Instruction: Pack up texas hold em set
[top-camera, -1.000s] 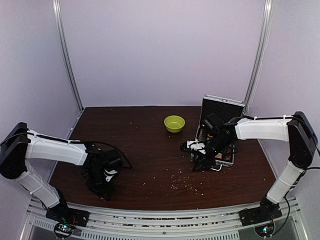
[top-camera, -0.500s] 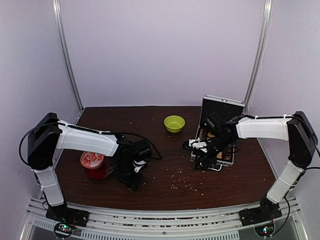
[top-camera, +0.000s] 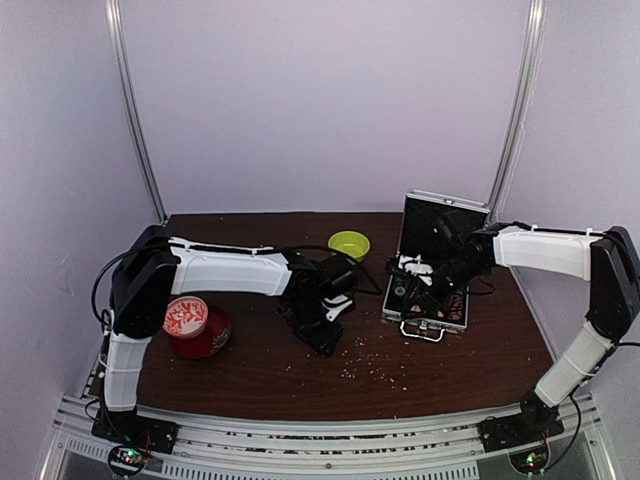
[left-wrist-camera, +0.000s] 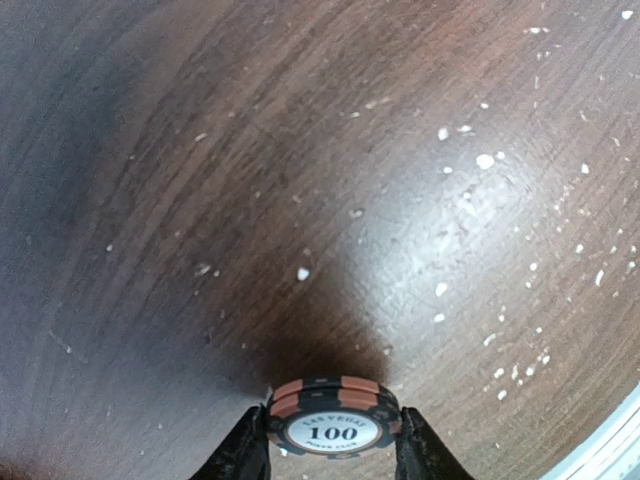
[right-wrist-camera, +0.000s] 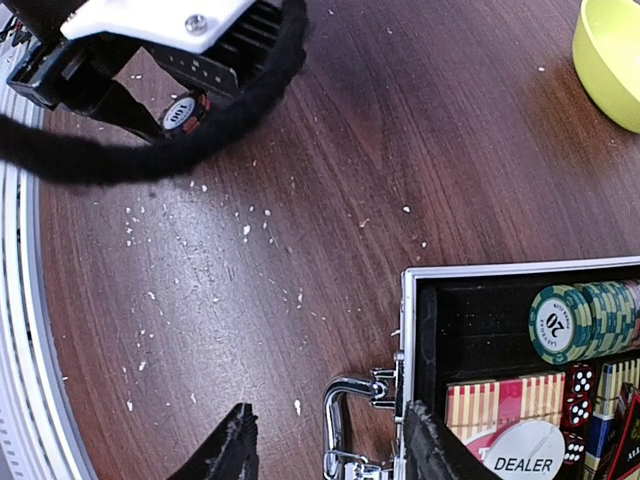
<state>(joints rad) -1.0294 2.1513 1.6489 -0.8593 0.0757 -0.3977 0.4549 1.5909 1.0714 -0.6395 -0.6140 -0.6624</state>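
My left gripper (left-wrist-camera: 333, 442) is shut on black-and-orange poker chips marked 100 (left-wrist-camera: 333, 415), held just above the bare tabletop. From above, the left gripper (top-camera: 326, 338) hangs mid-table, left of the open silver case (top-camera: 433, 318). My right gripper (right-wrist-camera: 335, 450) stands open over the case's chrome handle (right-wrist-camera: 345, 425), nothing between its fingers. The black-lined case (right-wrist-camera: 500, 271) holds a row of green chips (right-wrist-camera: 585, 318), a striped card deck (right-wrist-camera: 505, 398), a white dealer button (right-wrist-camera: 522, 458) and red dice (right-wrist-camera: 579, 394). The right gripper (top-camera: 412, 298) hovers at the case's left front.
A lime-green bowl (top-camera: 348, 244) sits behind the left gripper, beside the case's raised lid (top-camera: 443, 218). A red-and-white round tin (top-camera: 194, 324) stands at the front left under the left arm. White crumbs (top-camera: 375, 368) dot the wood near the front. A black cable (right-wrist-camera: 150, 150) trails from the left gripper.
The left arm has swung from the front left to mid-table with the chips, uncovering the tin. The right gripper has drifted back and right, over the case's front edge.
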